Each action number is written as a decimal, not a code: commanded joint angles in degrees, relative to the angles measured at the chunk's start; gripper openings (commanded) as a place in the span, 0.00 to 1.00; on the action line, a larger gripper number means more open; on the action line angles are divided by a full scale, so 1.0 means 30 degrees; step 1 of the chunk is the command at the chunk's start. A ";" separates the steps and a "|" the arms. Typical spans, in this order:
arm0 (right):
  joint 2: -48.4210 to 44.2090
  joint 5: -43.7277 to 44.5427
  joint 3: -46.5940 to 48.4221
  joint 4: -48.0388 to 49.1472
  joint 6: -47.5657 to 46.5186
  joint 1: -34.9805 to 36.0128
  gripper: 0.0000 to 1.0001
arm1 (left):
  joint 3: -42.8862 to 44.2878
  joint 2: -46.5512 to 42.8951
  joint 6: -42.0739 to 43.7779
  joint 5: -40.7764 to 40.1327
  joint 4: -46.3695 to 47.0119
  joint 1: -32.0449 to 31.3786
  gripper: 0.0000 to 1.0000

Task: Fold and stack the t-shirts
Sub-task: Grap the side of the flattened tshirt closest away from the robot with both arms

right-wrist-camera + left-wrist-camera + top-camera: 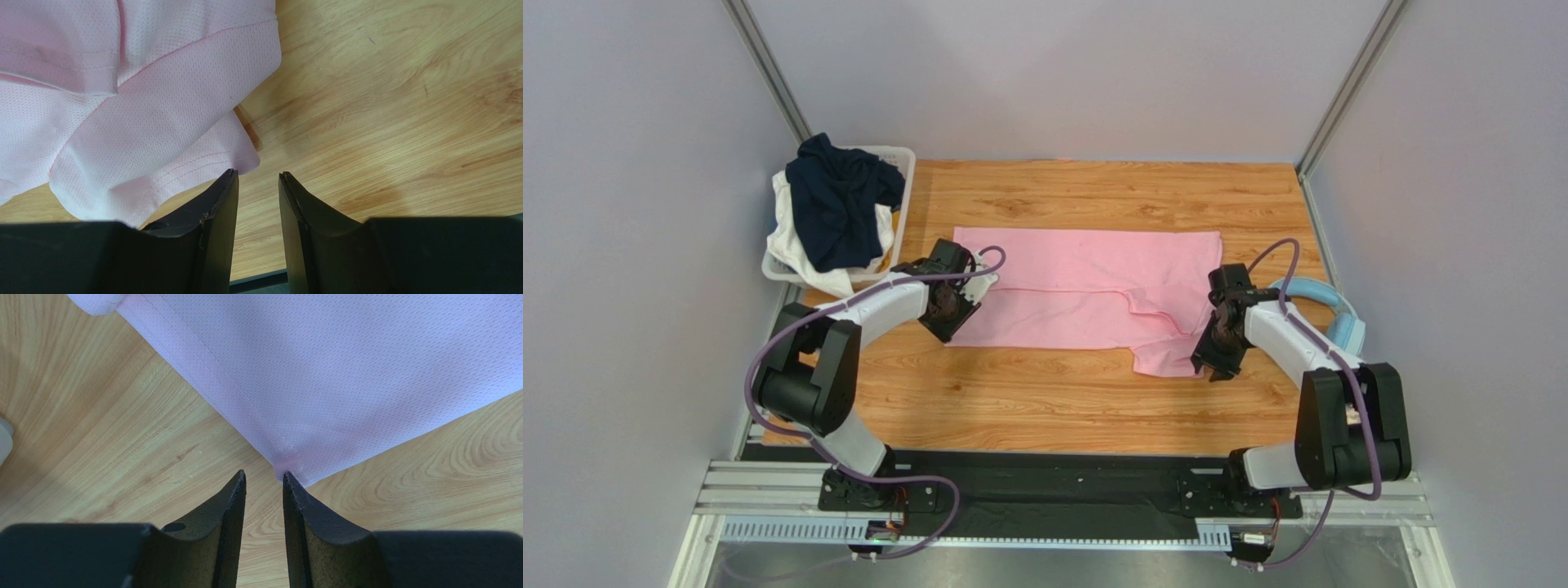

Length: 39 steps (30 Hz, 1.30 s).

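The pink shirt [1075, 288] lies spread for folding. The left gripper [264, 474] and right gripper [258, 174] sit at its near corners, fingers apart and empty.

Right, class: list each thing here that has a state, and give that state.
pink t-shirt: flat on the table, partly folded
basket: upright, full
navy t-shirt: crumpled in the basket
headphones: lying on the table
left jaws: apart, empty
right jaws: apart, empty
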 commanded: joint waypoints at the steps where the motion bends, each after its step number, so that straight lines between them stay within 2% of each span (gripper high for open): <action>1: 0.0530 0.0130 0.0119 0.1134 0.0336 -0.0102 0.36 | 0.0796 0.0080 -0.0383 -0.0238 0.0576 -0.0019 0.36; 17: 0.1673 -0.0427 -0.0495 0.2452 0.0395 -0.0131 0.35 | 0.0972 -0.0036 -0.0266 -0.0326 0.0692 0.0245 0.36; 28: 0.2056 -0.0633 -0.0613 0.2805 0.0278 -0.0102 0.15 | 0.0972 0.0314 -0.0295 -0.0267 0.0985 0.0479 0.36; 34: 0.1558 -0.0604 -0.0643 0.2513 0.0219 -0.0102 0.10 | 0.0768 0.0402 -0.0587 -0.0062 0.0899 0.0479 0.38; 39: 0.1323 -0.0632 -0.0526 0.2366 0.0131 -0.0102 0.10 | 0.0329 0.0080 -0.0705 0.0230 0.0722 0.0480 0.41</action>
